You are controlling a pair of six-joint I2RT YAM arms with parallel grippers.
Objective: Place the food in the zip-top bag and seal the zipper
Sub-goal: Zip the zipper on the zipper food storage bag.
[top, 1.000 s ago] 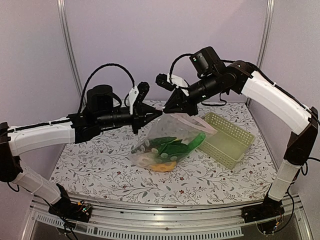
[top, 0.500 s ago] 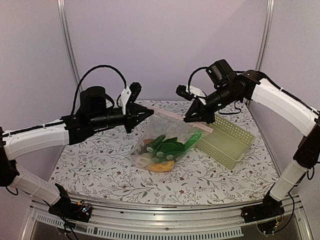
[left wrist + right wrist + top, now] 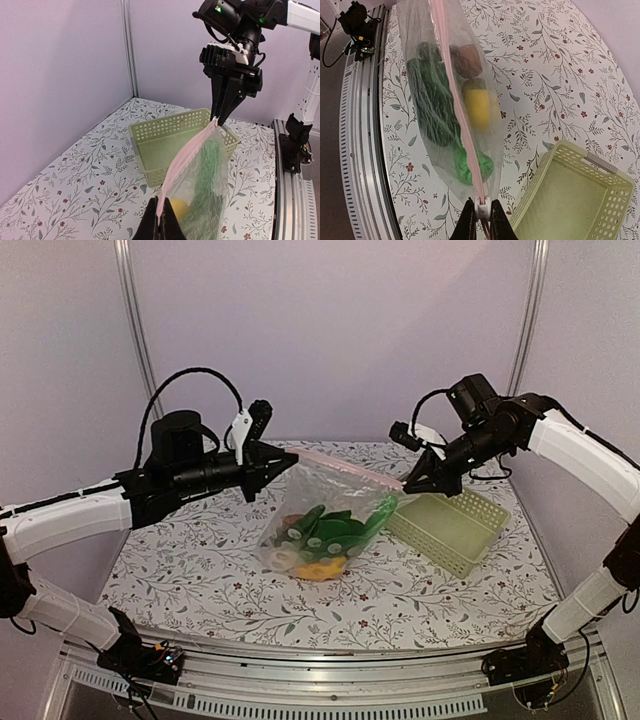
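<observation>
The zip-top bag (image 3: 325,515) hangs stretched between my two grippers above the table. Its pink zipper (image 3: 350,468) runs taut from one to the other. My left gripper (image 3: 293,456) is shut on the left end of the zipper (image 3: 186,150), as the left wrist view shows at its bottom edge (image 3: 160,226). My right gripper (image 3: 405,484) is shut on the white slider at the other end (image 3: 481,211). The food is inside the bag: leafy green (image 3: 432,97), a yellow fruit (image 3: 477,107), a reddish-brown piece (image 3: 467,60).
A pale green lattice basket (image 3: 452,530) stands on the flowered table just right of the bag, below my right gripper. It also fills the lower right of the right wrist view as the basket (image 3: 570,200).
My right gripper has slid to the right along the zipper, away from the left one. The left gripper has drawn slightly left. The pink strip between them is now longer and taut.
</observation>
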